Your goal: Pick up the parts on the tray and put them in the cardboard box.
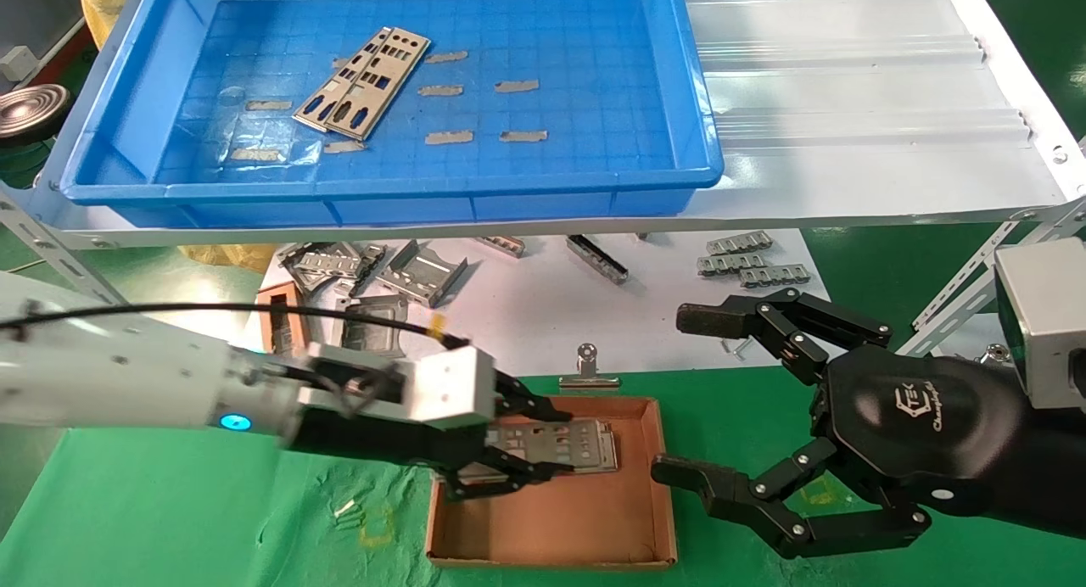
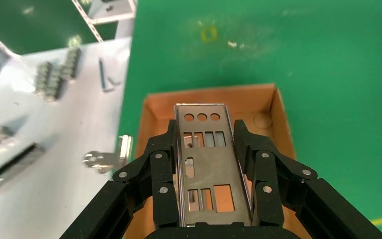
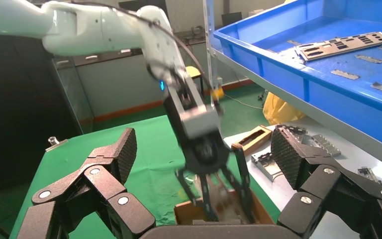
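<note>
Here the left tool [image 1: 536,444] grips 1 part [image 1: 560,444] over the cardboard box [image 1: 632,519], right tool [image 1: 687,396] wide open

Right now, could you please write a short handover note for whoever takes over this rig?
Left tool: shut on a part, held low over the cardboard box, above plates that seem already stacked inside.
Right tool: open, holding nothing, beside the box on its right.
Tray: two parts remain, overlapping.
Done: some parts boxed, exact count unclear.
Left: release this part, then fetch the two from the tray.
</note>
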Action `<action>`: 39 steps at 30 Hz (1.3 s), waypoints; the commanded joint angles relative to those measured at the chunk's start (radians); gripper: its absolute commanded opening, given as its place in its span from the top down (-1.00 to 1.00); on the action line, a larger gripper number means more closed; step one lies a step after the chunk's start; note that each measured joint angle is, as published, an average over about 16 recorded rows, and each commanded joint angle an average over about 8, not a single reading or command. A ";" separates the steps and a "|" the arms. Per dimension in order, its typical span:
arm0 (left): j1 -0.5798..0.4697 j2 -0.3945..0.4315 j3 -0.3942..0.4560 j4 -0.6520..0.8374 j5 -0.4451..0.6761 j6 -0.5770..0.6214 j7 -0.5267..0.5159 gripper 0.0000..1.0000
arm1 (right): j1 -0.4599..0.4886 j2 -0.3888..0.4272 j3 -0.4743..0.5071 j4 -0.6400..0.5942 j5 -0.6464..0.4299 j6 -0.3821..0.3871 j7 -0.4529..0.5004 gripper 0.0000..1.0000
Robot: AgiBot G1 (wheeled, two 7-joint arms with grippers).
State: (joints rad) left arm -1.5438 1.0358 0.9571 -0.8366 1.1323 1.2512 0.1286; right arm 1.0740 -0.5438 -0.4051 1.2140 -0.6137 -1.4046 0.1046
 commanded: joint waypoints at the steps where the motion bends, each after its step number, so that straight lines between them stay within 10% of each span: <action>1: 0.024 0.033 0.012 0.014 0.021 -0.042 0.004 1.00 | 0.000 0.000 0.000 0.000 0.000 0.000 0.000 -1.00; 10: 0.062 0.112 0.034 0.109 0.076 -0.132 0.084 -1.00 | 0.000 0.000 0.000 0.000 0.000 0.000 0.000 -1.00; 25: 0.058 0.146 0.014 0.182 0.050 -0.123 0.167 -1.00 | 0.000 0.000 0.000 0.000 0.000 0.000 0.000 -1.00; 39: 0.128 0.058 -0.082 0.193 -0.201 0.103 0.013 -1.00 | 0.000 0.000 0.000 0.000 0.000 0.000 0.000 -1.00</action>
State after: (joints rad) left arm -1.4239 1.0999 0.8845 -0.6476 0.9538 1.3357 0.1575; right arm 1.0738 -0.5437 -0.4051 1.2139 -0.6136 -1.4043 0.1046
